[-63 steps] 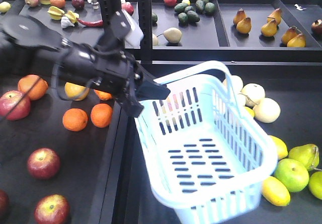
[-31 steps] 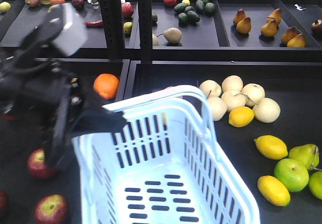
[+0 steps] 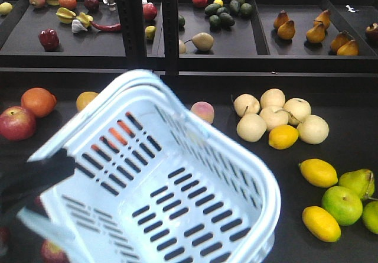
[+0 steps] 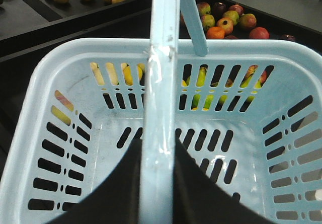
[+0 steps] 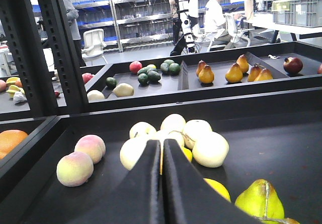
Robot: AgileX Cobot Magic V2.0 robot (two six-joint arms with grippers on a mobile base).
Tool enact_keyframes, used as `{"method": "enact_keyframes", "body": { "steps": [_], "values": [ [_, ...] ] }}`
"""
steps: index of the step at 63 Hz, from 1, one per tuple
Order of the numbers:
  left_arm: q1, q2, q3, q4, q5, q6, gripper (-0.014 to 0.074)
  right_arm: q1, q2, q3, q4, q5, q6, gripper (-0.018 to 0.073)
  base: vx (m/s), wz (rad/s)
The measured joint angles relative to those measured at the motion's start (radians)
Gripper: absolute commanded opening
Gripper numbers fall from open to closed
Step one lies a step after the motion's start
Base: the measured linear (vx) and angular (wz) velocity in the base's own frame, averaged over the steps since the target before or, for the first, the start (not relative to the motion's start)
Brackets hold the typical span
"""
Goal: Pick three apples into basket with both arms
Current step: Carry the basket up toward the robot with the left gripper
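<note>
Basket (image 3: 267, 187) fills most of front view, tilted w/ its open top toward cam, slotted bottom & walls showing. Front cam gives left hand (image 3: 47, 171) only as a dark blur at basket's near-left corner. Wrist cam is clearer: left hand (image 4: 157, 151) is clamped on basket's swing handle (image 4: 162, 78), one black finger pressed to each side of the pale bar, basket body straight ahead of the fingers. Apples sit out on black table (image 3: 354, 115), not in basket. One red apple (image 3: 16, 123) lies ahead of left hand & slightly to its left, just beside an orange (image 3: 38, 101). What looks like a second red apple (image 3: 52, 252) peeks out nearer than the hand, mostly hidden by basket edge. Third can't be picked out for sure. Right hand (image 5: 162, 151) hovers low over table, fingers closed to a thin slit w/ nothing btwn them. Just ahead of its tips sits a cluster of pale round fruits (image 5: 196, 138). Two peaches (image 5: 75, 167) lie ahead-left, and a yellow-green pear (image 5: 259, 200) is close on its right.
</note>
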Motion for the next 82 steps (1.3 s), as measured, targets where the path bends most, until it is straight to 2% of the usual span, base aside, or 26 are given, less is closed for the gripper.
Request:
{"method": "enact_keyframes", "body": {
  "steps": [15, 27, 32, 82],
  "values": [
    [0.000, -0.180, 0.158, 0.032, -0.095, -0.048, -0.0008, 0.000, 0.000, 0.000, 0.000, 0.000, 0.000, -0.0005, 0.00, 0.00],
    [0.000, -0.242, 0.172, 0.029, -0.256, -0.051, -0.0008, 0.000, 0.000, 0.000, 0.000, 0.000, 0.000, -0.0005, 0.00, 0.00],
    [0.000, -0.246, 0.172, 0.026, -0.289, -0.053, -0.0008, 0.000, 0.000, 0.000, 0.000, 0.000, 0.000, -0.0005, 0.00, 0.00],
    [0.000, -0.246, 0.172, 0.026, -0.287, -0.053, -0.0008, 0.000, 0.000, 0.000, 0.000, 0.000, 0.000, -0.0005, 0.00, 0.00]
  ]
}}
